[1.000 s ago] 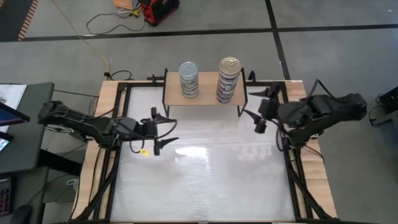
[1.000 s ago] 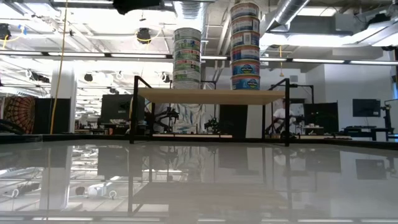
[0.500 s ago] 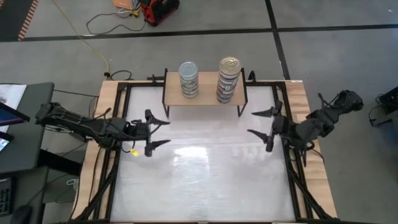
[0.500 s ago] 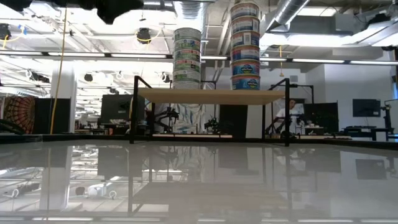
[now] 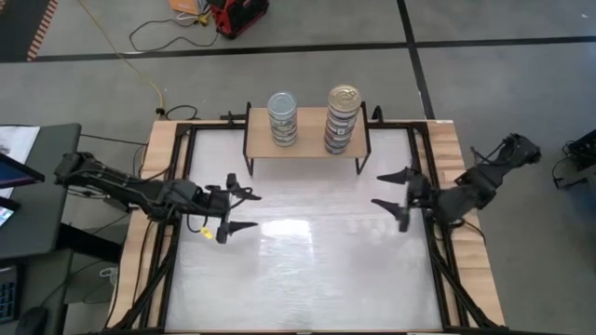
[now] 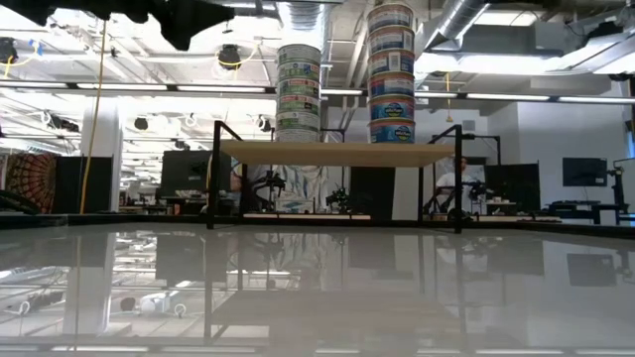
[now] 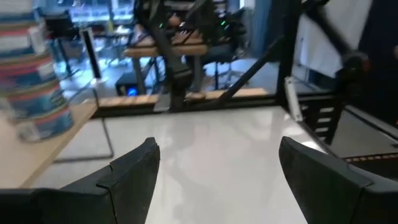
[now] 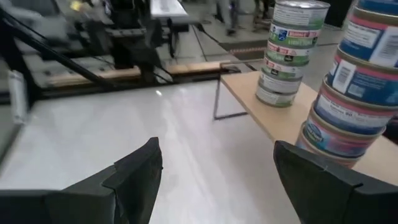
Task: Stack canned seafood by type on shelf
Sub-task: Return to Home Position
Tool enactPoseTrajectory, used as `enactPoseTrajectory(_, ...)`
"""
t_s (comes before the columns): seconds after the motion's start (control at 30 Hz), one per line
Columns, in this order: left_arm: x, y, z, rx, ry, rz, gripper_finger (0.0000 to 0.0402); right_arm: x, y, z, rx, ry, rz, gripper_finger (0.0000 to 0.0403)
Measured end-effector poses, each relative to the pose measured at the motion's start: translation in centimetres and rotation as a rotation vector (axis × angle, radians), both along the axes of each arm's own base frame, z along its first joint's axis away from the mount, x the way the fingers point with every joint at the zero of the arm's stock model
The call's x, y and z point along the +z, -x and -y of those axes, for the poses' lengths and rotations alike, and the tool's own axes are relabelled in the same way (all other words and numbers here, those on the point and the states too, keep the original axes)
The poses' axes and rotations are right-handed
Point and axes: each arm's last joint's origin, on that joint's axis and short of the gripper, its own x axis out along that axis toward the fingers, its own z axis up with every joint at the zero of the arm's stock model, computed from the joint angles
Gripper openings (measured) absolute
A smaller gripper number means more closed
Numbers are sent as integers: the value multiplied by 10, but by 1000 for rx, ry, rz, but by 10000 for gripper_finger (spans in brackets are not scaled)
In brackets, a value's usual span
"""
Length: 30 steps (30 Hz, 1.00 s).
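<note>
The shelf (image 5: 305,141) stands at the table's far middle. It bears two upright stacks of canned seafood: silver-lidded tins (image 5: 282,118) on the left and a taller gold-lidded stack (image 5: 342,119) on the right. The bottom tin of each rests on the board (image 6: 332,152). My left gripper (image 5: 251,210) hovers open over the table's left part, in front of the shelf's left leg. My right gripper (image 5: 377,191) hovers open at the right, in front of the shelf's right leg. Both are empty. The right wrist view shows both stacks (image 8: 289,53) (image 8: 357,87).
The white tabletop (image 5: 307,261) spreads out in front of the shelf. Black frame rails (image 5: 168,251) run along the table's left and right sides. A dark part of an arm (image 6: 149,12) hangs at the low view's top left. A desk (image 5: 28,186) stands to the table's left.
My right gripper has come down, rolled about its own line and drawn back from beside the shelf's right leg toward the table's right and near edges. My left gripper has sunk a little and drifted toward the near edge. Both stay open. The stacks have not moved.
</note>
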Motion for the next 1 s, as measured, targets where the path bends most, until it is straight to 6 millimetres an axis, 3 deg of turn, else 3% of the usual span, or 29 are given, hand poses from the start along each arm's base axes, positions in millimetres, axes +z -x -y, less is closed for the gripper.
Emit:
enactPoseTrajectory(0.37,-21,10,-6,57,16,89,315,-18,47,21,89,-94,159,331)
enactPoseTrajectory(1.0,-22,47,-18,68,42,-15,315,-49,79,50,27,-108,285,331)
